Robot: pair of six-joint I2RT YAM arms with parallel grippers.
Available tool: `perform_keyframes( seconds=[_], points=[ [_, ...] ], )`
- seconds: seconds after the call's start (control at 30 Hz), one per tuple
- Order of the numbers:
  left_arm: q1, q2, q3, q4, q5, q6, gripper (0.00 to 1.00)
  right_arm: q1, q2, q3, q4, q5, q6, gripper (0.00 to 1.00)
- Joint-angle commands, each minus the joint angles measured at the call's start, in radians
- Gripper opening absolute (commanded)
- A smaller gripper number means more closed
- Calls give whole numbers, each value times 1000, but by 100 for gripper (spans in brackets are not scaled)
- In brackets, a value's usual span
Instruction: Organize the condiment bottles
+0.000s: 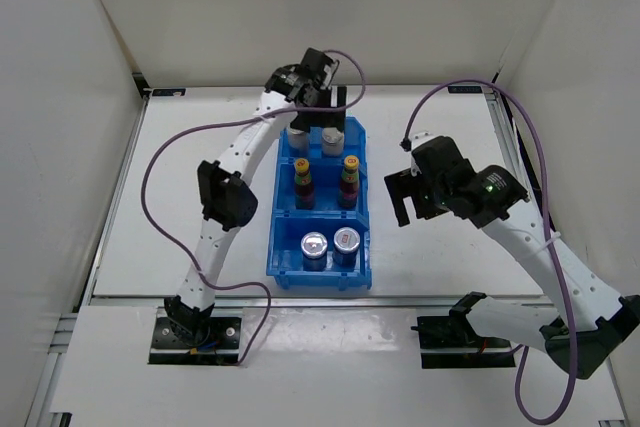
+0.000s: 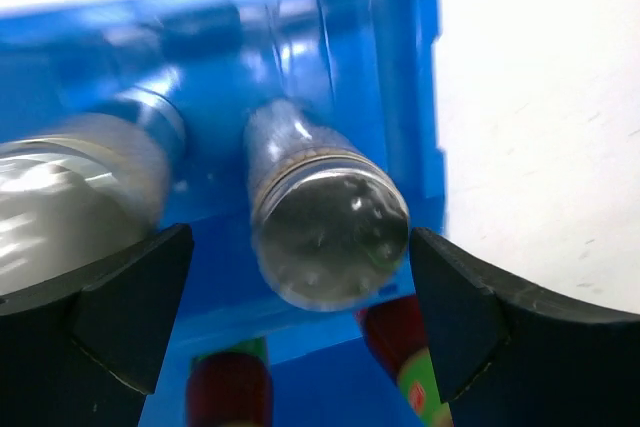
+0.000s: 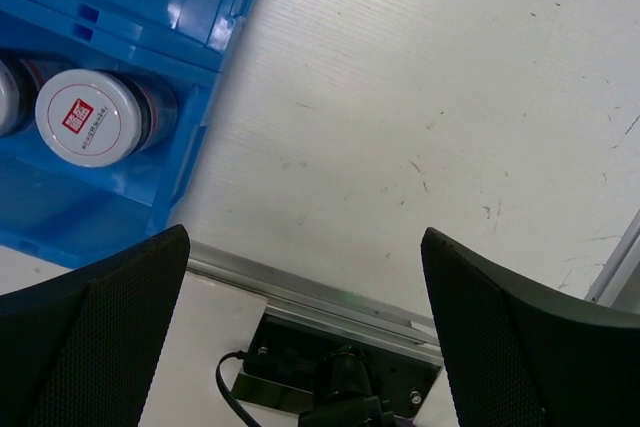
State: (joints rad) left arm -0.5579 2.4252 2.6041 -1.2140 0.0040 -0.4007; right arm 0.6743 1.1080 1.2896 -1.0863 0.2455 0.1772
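White matte surface (image 1: 190,237), faintly scuffed, under the right end effector (image 1: 398,195). White panel walls (image 1: 420,7) beyond the left end effector (image 1: 320,113) and outboard of both. Aluminium rail (image 3: 330,297) nearside. Even light.

Both arms share one build: white tubular links joined by blocky black joint housings. The left arm (image 1: 205,247) rises from a black base plate (image 1: 195,339), and the right arm (image 1: 545,262) has a matching black base plate (image 1: 465,339). A thin purple cable (image 1: 150,182) runs loose alongside the left arm in a wide loop, and a second purple cable (image 1: 545,162) arcs along the right one. A small green light (image 1: 490,185) glows on the right arm's black wrist housing. The left fingers (image 2: 110,317) are matte black wedges with bevelled edges. The right fingers (image 3: 90,337) are black too, with a fine mesh-like texture.
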Motion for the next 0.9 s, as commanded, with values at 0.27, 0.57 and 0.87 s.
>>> perform_keyframes(
  seconds=[0.27, 0.57, 0.87],
  points=[
    [70, -711, -276, 99, -272, 221, 100, -4, -36, -12, 40, 314, 156, 100],
    [151, -1441, -1323, 487, -441, 209, 100, -4, -36, -44, 22, 466, 176, 100],
    [151, -1934, -1702, 511, -371, 115, 100, -4, -36, -93, 12, 512, 176, 100]
  ],
)
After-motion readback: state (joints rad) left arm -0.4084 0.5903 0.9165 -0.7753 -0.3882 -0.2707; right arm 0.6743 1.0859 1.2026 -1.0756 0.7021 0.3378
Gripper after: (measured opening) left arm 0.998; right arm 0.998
